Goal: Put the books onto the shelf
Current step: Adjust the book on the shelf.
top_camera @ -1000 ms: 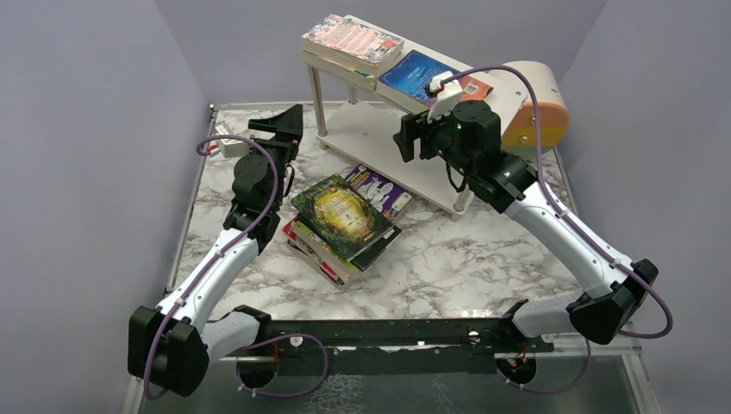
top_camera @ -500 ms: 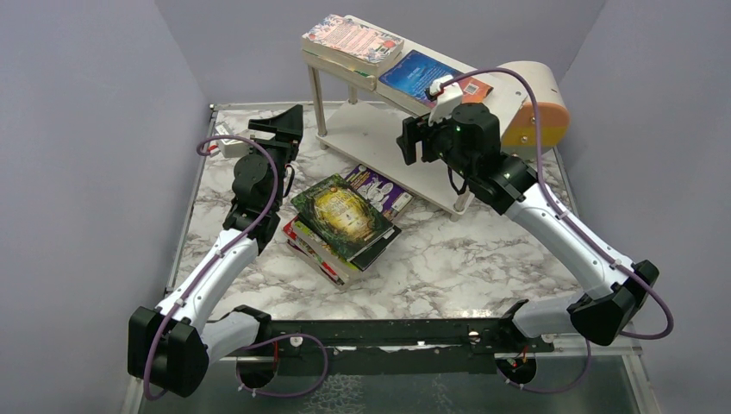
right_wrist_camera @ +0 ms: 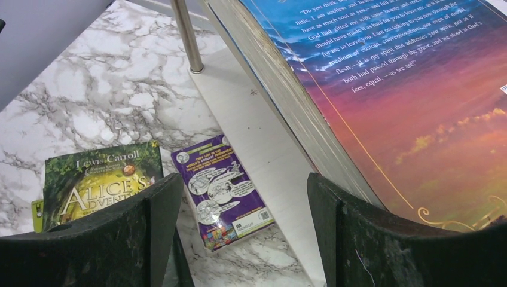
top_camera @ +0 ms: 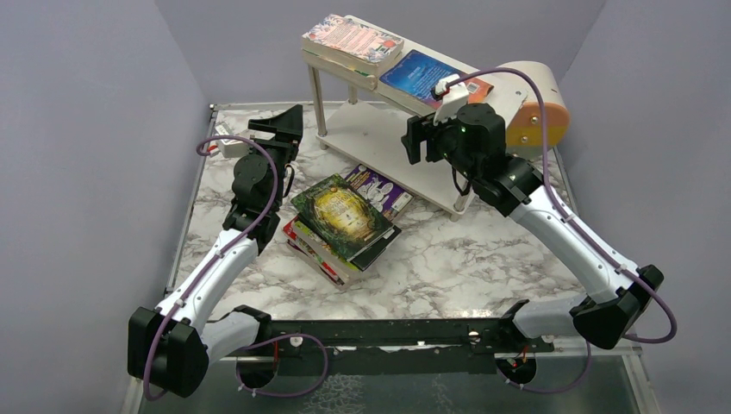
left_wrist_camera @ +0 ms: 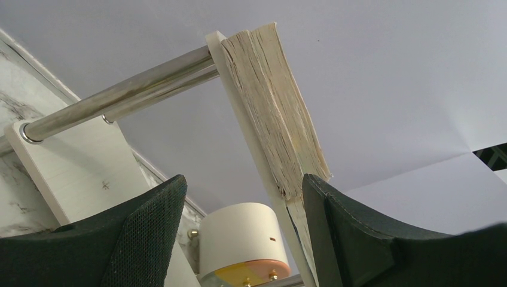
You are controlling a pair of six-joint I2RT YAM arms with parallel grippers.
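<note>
Top external view: the shelf (top_camera: 371, 138) stands by the far edge of the bench (top_camera: 483, 250), with the round box (top_camera: 539, 108) at the far right corner behind it. On its top board lie a pink-patterned book (top_camera: 352, 39) on a short stack and, beside it, a blue book (top_camera: 420, 71). The other books (top_camera: 321, 250) are piled mid-bench, nearer the left edge. A green book (top_camera: 340, 211) is uppermost, and a purple book (top_camera: 381, 190) lies just beside it by the shelf's lower board. The left tool (top_camera: 278, 122) hangs near the far left corner, jaws apart and empty. The right tool (top_camera: 417, 138), also spread and holding nothing, hovers at the blue book's near edge.
</note>
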